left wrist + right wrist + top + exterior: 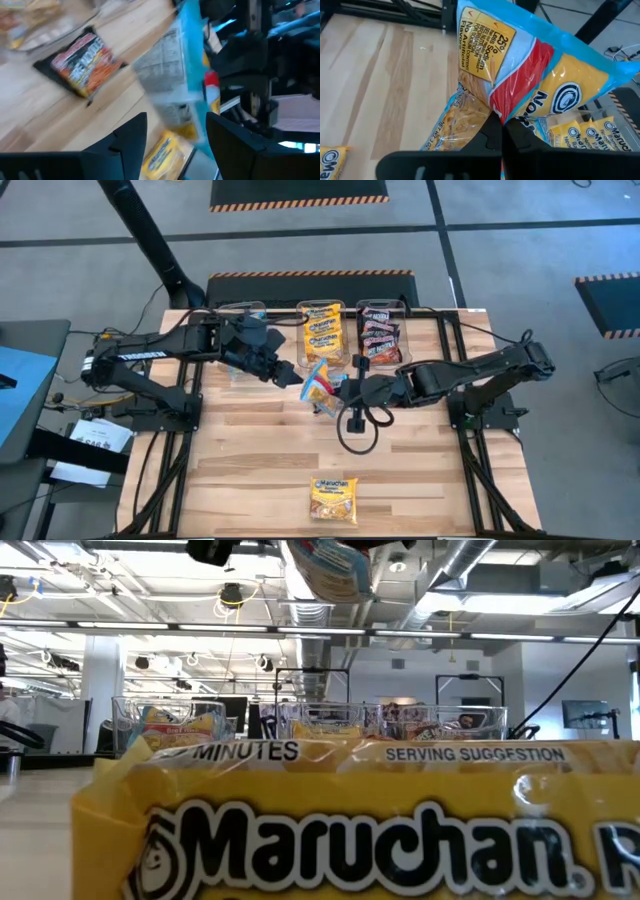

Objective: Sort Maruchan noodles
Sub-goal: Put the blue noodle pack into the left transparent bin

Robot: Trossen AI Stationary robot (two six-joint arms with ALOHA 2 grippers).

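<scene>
A light blue-pink-and-yellow noodle packet [319,384] hangs above the middle of the table, with my right gripper [338,389] shut on it. In the low view it shows high up [326,566]. My left gripper [291,374] stands open just left of the packet. Its fingers point at the packet [182,75], which lies just ahead of them; I cannot tell whether they touch it. A yellow-orange packet [333,500] lies flat near the table's front edge. My right gripper pinches the blue packet between its two shut fingers at a crumpled edge [501,113], where the red band meets the clear noodle window. The fingers come from the table's right, slanting down. The packet is lifted clear of the table and sticks out tilted beyond the fingertips.
Clear bins stand along the far edge: the middle one [322,307] holds yellow-orange packets [322,335], the right one [392,308] holds black-red packets [380,340], and another [246,312] lies partly under my left arm. A black cable loop [357,430] hangs below my right gripper.
</scene>
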